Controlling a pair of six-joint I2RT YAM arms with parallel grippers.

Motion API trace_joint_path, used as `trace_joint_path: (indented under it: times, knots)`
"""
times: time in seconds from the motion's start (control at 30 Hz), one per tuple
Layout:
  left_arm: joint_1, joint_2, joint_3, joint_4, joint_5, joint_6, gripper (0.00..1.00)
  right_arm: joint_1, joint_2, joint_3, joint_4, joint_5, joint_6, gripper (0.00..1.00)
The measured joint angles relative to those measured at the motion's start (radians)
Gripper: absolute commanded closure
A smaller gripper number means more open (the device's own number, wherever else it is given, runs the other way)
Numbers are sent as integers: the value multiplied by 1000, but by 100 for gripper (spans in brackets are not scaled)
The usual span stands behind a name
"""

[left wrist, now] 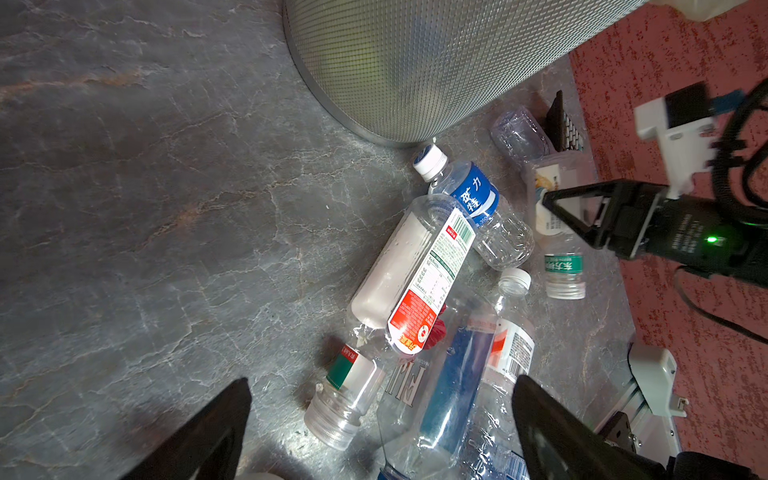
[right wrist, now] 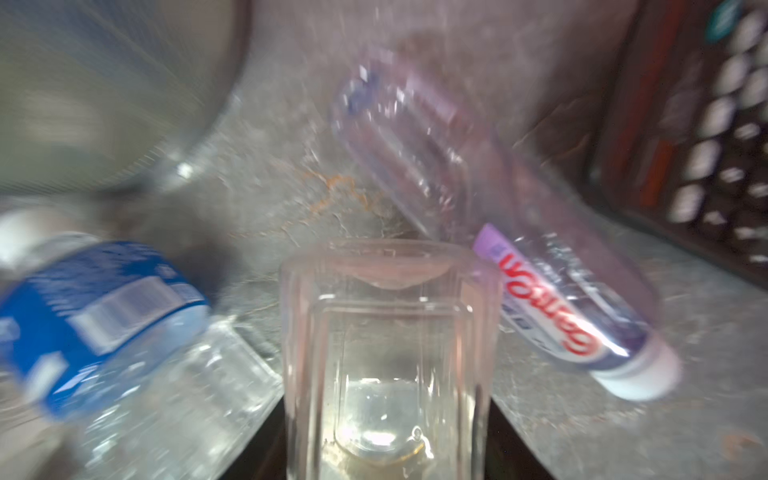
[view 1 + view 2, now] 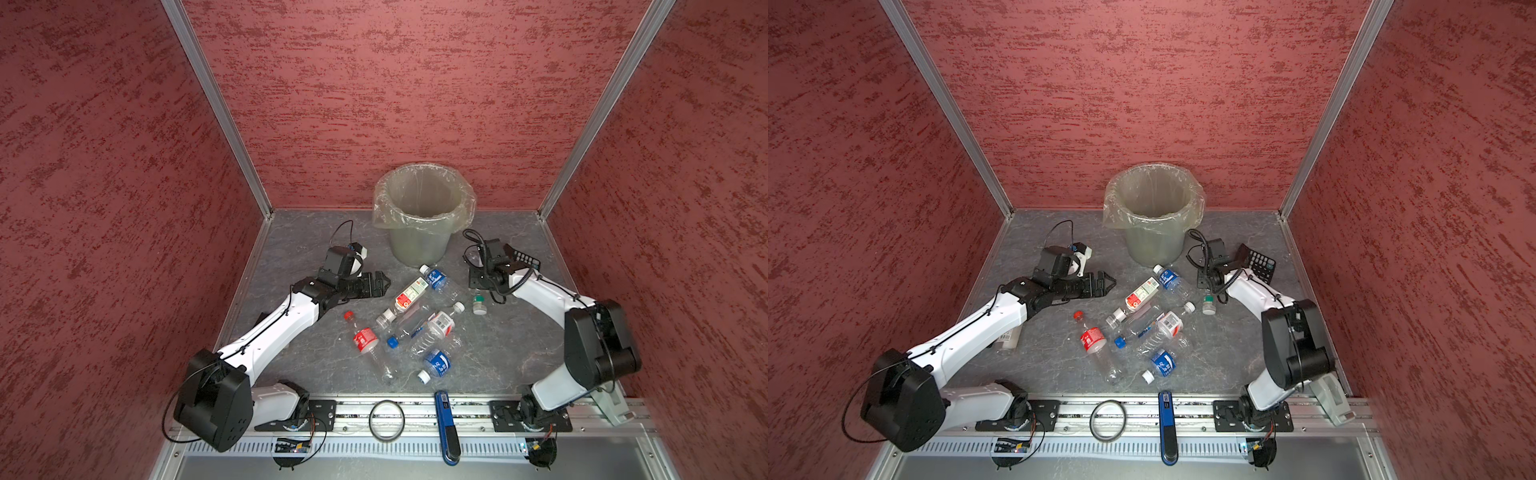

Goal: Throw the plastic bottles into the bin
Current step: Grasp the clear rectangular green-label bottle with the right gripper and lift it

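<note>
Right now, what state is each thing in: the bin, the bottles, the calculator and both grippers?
bin: upright, bag-lined, no bottle seen inside.
loose bottles: lying on the table, none in the bin.
square clear bottle: clamped in the right gripper.
left gripper: open, empty, beside the loose bottles.
right gripper: shut on the square clear bottle.
calculator: keys showing, nothing gripping it.

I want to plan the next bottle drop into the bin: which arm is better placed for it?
Right. The right gripper has its jaws around a clear square bottle, close beside the bin. The left gripper is open and empty, beside the bottle pile.
</note>
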Motion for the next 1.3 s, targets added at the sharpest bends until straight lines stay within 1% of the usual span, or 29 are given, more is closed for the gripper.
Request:
trace_joint_path:
  times: [0.17,0.27,0.5,0.7,0.83,1.0,1.13,1.23,1.3]
  knots:
    - [-2,-2,0,0,-13,0,2,34,-179,0,-29,35,11,53]
    - [-6,-5,0,-1,-19,0,2,72,-270,4,-74,88,12,55]
    - [-29,-16,-2,-1,-36,-2,2,155,-452,102,-194,199,18,55]
    - [-42,-16,-15,-1,-36,-8,2,201,-579,211,-224,220,9,53]
    - [-60,-15,-25,11,-37,-16,1,241,-659,238,-203,206,-11,53]
    - [-82,-15,-67,50,-21,-18,1,253,-718,243,-148,160,-36,52]
    - [-91,-15,-98,86,6,-18,1,255,-733,243,-84,132,-48,52]
    - [-95,-15,-101,98,19,-18,1,255,-702,264,-54,122,-54,53]
    - [-97,-15,-101,111,23,-18,1,255,-647,309,-40,122,-57,53]
